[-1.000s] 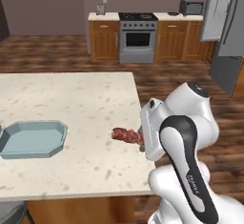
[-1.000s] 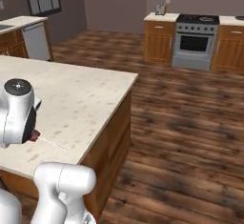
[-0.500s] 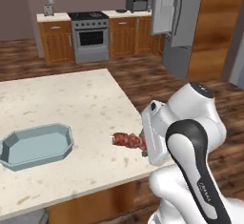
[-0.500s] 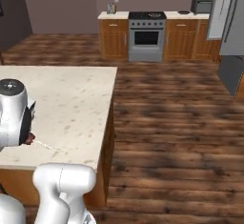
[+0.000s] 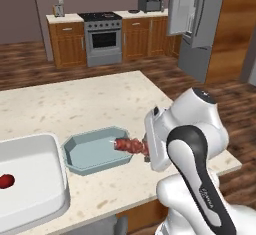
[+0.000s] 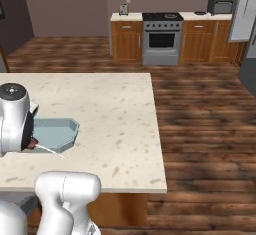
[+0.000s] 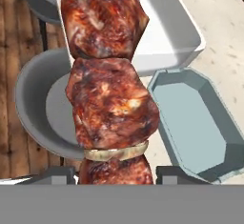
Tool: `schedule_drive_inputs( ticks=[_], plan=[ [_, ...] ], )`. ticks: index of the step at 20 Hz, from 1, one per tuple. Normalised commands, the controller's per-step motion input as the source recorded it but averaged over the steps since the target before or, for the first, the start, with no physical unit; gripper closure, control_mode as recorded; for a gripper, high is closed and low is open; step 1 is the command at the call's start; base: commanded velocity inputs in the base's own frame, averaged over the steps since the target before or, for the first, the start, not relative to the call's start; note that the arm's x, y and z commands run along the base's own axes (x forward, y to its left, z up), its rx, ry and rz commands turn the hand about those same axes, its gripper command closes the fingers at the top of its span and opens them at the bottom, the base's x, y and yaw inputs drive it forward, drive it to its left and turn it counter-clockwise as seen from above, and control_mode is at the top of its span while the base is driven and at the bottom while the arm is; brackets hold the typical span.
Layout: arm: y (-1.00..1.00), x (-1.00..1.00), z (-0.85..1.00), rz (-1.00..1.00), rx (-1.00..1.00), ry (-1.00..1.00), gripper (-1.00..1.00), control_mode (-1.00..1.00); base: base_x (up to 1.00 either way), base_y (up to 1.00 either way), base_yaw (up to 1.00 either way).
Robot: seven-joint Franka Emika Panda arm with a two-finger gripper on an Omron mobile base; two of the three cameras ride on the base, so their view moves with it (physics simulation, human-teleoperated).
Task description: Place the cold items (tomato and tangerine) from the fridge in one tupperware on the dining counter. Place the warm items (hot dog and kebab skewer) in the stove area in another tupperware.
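Note:
My gripper [image 7: 114, 173] is shut on the kebab skewer [image 7: 107, 85], whose browned meat chunks rise between the two fingertips [image 7: 57, 174]. In the left base view the kebab skewer [image 5: 131, 145] hangs over the right end of the teal tupperware [image 5: 95, 151] on the dining counter [image 5: 100, 99]. The bare stick [image 6: 49, 149] points across the teal tupperware [image 6: 55, 131]. The white tupperware [image 5: 35, 154] holds the tomato [image 5: 6, 180]. The stove [image 5: 102, 34] and the fridge [image 5: 192, 19], its door open, stand at the back. The tangerine and hot dog are out of view.
A grey round stool [image 7: 33, 104] stands below the counter edge, beside the white tupperware [image 7: 167, 27] and teal tupperware [image 7: 190, 123]. Wooden cabinets [image 6: 127, 41] flank the stove [image 6: 161, 36]. Open wood floor [image 6: 200, 129] lies to the right of the counter.
The base has driven and turned, so the whole scene has shifted. The teal tupperware now lies right by the held kebab skewer, and the white tupperware with the tomato has come into view.

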Motion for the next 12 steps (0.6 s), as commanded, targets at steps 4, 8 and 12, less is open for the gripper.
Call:
schedule_drive_inputs(
  ticks=[4, 8, 12],
  plan=[
    [0.80, 0.97, 0.00, 0.41, -0.20, 0.05, 1.00, -1.00, 0.00, 0.00, 0.00],
    [0.39, 0.85, -0.05, 0.43, -0.20, 0.03, 1.00, -1.00, 0.00, 0.00, 0.00],
    [0.20, 0.75, -0.27, 0.21, -0.06, 0.00, 1.00, -1.00, 0.00, 0.00, 0.00]
  ],
)
